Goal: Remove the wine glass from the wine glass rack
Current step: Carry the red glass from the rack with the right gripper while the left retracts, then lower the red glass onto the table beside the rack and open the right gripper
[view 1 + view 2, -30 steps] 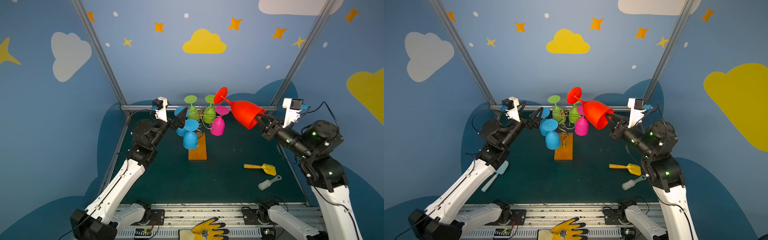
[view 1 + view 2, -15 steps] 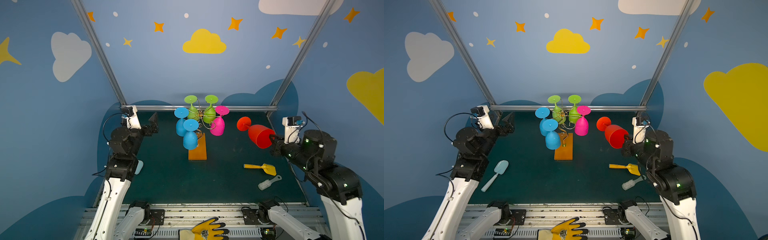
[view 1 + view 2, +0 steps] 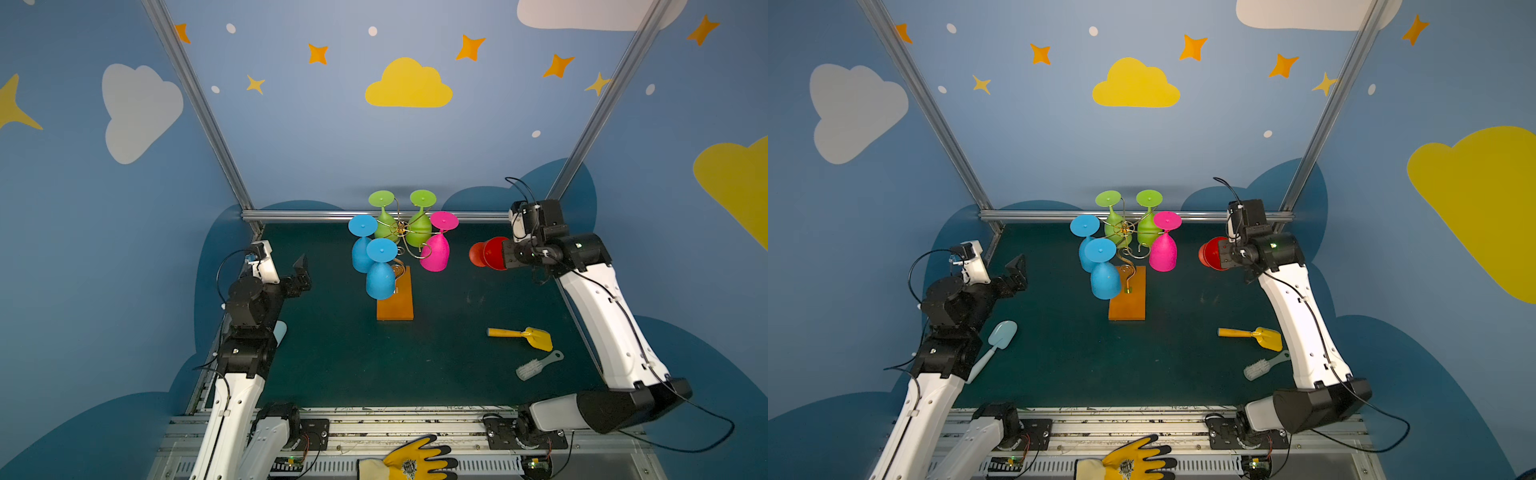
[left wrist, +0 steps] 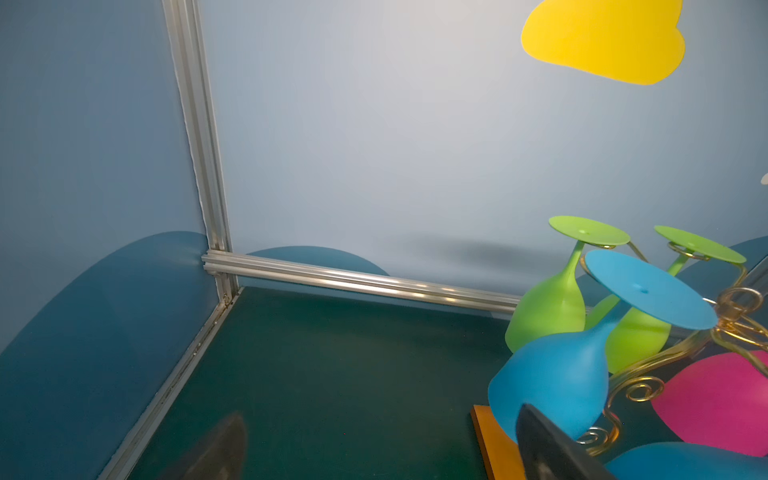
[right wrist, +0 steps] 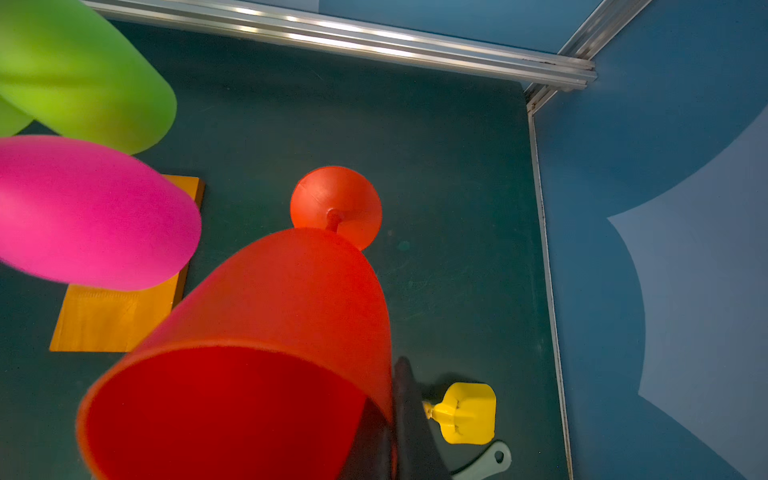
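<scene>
Seemingly, right claw (image 5: pixel 386 422) pinches wine glass (image 5: pixel 291 299) by rim.

In both top views we look from high at 6 o'clock down toward the back wall (image 3: pixel 332 158) at 12. Our left wrist camera sits low at 9 o'clock of the wine glass rack (image 3: pixel 395 305), close by. The right one, at 3 o'clock, looks steeply down along the red wine glass (image 5: pixel 291 299). All four share the rack.

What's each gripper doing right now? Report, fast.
Left gripper: open, holding nothing.
Right gripper: shut on the rim of the red wine glass.
</scene>
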{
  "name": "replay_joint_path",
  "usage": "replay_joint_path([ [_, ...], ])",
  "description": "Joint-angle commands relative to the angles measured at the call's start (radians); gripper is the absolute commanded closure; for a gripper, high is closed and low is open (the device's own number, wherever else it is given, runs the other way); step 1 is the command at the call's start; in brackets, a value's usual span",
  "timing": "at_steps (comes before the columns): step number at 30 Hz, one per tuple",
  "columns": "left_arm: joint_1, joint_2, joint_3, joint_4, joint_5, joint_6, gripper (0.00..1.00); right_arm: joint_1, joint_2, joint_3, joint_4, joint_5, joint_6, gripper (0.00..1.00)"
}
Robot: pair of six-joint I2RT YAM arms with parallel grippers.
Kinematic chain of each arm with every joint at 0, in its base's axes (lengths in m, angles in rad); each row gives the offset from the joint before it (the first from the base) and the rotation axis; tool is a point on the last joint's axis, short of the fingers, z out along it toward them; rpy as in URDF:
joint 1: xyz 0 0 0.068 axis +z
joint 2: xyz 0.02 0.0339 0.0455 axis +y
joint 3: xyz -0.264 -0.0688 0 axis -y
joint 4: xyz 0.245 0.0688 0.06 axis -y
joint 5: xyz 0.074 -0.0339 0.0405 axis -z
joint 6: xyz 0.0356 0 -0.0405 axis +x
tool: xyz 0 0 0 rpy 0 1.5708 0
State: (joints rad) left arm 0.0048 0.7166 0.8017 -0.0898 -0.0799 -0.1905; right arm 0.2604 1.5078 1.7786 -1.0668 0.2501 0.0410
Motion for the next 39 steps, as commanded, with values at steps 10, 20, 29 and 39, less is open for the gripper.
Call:
replay_joint_path([
  [10,0.021,-0.036,-0.006,0.030,-0.014,-0.010,0.00,-0.077,0.380,0.309,-0.057,-0.088,-0.032,1.00],
  [20,0.026,-0.051,-0.024,0.052,-0.015,-0.012,0.00,-0.093,0.686,0.610,-0.151,-0.123,-0.041,1.00],
  [29,0.033,-0.046,-0.025,0.053,-0.015,-0.015,0.00,-0.093,0.814,0.731,-0.208,-0.139,-0.048,1.00],
  [39,0.034,-0.046,-0.025,0.053,-0.014,-0.018,0.00,-0.095,0.830,0.728,-0.209,-0.172,-0.039,0.96],
])
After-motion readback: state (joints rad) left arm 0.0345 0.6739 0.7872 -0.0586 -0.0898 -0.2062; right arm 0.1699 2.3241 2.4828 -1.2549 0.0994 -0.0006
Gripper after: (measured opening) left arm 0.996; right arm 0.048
